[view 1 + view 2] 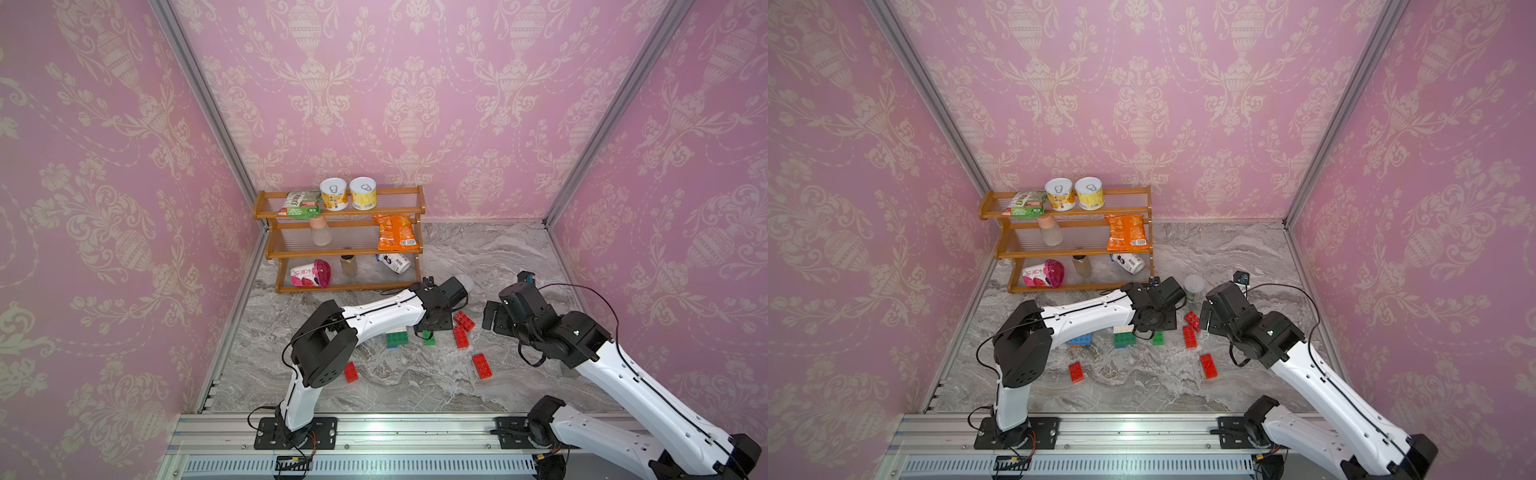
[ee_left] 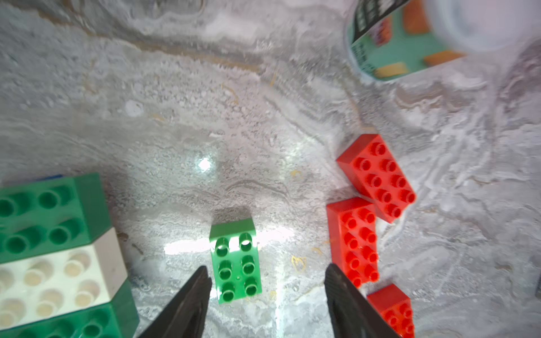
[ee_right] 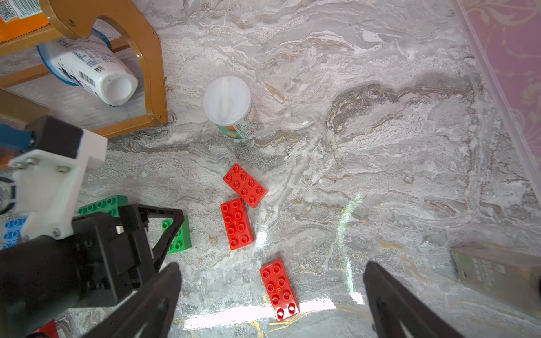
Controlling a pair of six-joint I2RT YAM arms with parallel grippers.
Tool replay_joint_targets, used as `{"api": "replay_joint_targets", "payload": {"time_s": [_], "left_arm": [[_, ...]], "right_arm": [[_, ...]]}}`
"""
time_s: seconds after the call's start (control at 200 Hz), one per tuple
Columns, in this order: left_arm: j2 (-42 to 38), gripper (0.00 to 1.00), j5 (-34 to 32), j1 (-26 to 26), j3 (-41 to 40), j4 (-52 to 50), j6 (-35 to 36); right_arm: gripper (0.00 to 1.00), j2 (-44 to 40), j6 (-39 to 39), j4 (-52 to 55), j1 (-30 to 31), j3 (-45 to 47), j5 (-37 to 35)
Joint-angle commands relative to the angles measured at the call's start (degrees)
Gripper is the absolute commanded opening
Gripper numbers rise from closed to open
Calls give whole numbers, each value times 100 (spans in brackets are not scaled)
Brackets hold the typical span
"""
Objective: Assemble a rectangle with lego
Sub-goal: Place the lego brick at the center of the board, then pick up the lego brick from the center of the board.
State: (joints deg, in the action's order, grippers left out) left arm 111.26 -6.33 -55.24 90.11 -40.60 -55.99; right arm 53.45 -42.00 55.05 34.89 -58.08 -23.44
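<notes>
small green brick lies flat on the marble table, studs up, near the green-and-white stack. its long axis runs along the fingers of my left gripper, so the jaws straddle its short width. jaws apart, nothing held. brick sits off-centre, closer to the stack-side finger, not touching it. left arm is reached out low, wrist pitched down, right over the brick. right gripper gapes wide and empty above a red brick, farther off.
</notes>
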Motion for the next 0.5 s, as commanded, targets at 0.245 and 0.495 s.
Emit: {"api": "replay_joint_targets", "payload": {"time_s": [0.245, 0.495], "left_arm": [[-2871, 99, -1499, 640, -1273, 111, 393], [-5521, 99, -2819, 1274, -3015, -409, 448]], "right_arm": [[100, 1066, -530, 162, 1150, -783, -350], [94, 2003, -1274, -146, 2574, -1279, -611]]}}
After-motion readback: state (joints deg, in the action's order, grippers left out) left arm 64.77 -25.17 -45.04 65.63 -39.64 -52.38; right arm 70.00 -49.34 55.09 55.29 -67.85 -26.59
